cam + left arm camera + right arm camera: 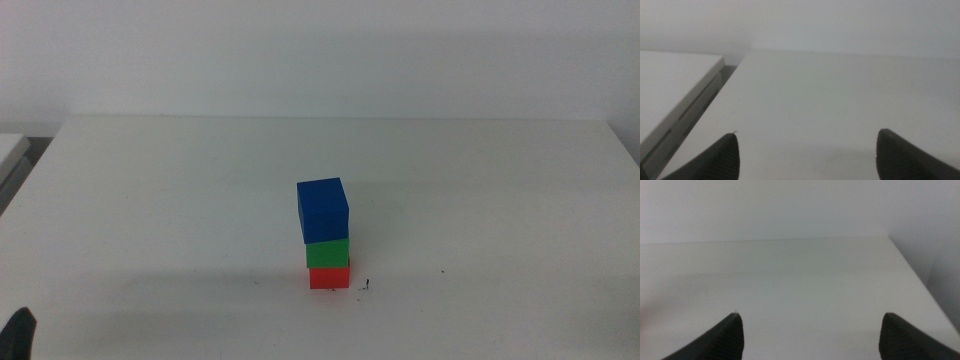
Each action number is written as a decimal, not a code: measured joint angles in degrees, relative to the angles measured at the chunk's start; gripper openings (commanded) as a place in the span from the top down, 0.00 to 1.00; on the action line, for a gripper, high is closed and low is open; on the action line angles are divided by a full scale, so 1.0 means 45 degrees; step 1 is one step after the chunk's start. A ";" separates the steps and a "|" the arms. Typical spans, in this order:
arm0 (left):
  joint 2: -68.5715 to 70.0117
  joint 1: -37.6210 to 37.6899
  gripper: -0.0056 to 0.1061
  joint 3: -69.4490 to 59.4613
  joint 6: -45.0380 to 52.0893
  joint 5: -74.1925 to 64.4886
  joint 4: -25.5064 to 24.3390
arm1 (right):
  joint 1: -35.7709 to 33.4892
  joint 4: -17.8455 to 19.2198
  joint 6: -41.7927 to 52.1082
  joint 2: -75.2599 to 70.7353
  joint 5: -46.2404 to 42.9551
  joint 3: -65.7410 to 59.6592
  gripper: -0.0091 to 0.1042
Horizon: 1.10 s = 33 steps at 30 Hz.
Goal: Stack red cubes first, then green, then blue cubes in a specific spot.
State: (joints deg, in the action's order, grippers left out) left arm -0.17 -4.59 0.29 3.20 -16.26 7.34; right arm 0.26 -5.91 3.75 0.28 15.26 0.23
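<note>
In the middle view a stack of three cubes stands near the table's centre front. The red cube (329,277) is at the bottom, the green cube (327,252) sits on it, and the blue cube (322,210) is on top, turned slightly. Tiny black scribble marks (366,286) of the spot lie on the white tabletop right beside the stack's base. My left gripper (807,155) is open and empty over bare table; its tip (18,328) shows at the bottom left corner of the middle view. My right gripper (812,335) is open and empty, out of the middle view.
The white table (180,200) spreads around the stack. A second white surface (670,85) lies beside the table's left edge with a dark gap between. The table's right edge and corner (910,265) show in the right wrist view.
</note>
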 measured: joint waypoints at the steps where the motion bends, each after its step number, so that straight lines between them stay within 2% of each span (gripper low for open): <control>1: 0.0000 0.0000 0.11 0.0000 0.0000 0.0120 0.0018 | 0.0000 0.0105 0.0000 0.0000 -0.0064 0.0000 0.10; 9: 0.0000 0.0000 0.11 -0.0066 0.0000 0.0796 0.0092 | 0.0000 0.0279 0.0000 0.0000 -0.0279 0.0000 0.10; 18: 0.0000 0.0000 0.11 -0.0066 0.0000 0.0844 -0.0927 | 0.0011 0.0279 0.0000 0.0000 -0.0279 0.0000 0.10; 33: 0.0000 0.0380 0.11 -0.0066 0.0000 0.0844 -0.1139 | 0.0031 0.0279 -0.0232 0.0000 -0.0279 0.0000 0.10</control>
